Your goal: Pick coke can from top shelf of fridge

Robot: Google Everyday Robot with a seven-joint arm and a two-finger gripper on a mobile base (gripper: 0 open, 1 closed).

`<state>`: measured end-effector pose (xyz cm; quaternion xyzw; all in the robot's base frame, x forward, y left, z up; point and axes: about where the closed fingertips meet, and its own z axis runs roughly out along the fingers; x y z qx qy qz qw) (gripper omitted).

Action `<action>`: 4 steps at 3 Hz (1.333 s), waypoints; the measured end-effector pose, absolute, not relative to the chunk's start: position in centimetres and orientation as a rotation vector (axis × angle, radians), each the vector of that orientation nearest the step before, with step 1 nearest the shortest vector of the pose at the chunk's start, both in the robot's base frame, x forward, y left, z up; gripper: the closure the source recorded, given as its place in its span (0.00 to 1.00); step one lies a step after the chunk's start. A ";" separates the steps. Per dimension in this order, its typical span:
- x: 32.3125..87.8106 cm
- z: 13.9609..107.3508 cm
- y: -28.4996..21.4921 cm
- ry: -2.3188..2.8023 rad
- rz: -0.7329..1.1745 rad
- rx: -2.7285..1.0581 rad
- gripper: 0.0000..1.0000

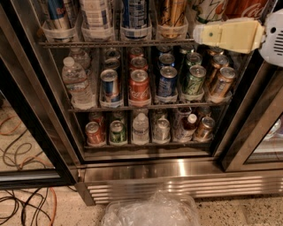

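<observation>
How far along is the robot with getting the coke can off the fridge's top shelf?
Done: the gripper sits level with the top shelf, near its right end. In hand: the approach; the coke can stands ungrasped on that shelf just above it. Left: grasp the can and lift it out of the fridge.

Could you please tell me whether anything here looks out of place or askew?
Yes: crumpled clear plastic lies on the floor before the fridge base, and loose cables tangle at lower left. The pincer is by the top shelf at upper right.
</observation>
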<state>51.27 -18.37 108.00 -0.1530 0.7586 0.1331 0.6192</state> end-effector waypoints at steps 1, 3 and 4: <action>51.3 108.0 -18.4 1.745 0.306 -0.352 0.00; 53.1 109.1 -18.3 1.639 0.336 -0.252 0.34; 53.8 109.2 -18.8 1.603 0.320 -0.204 0.46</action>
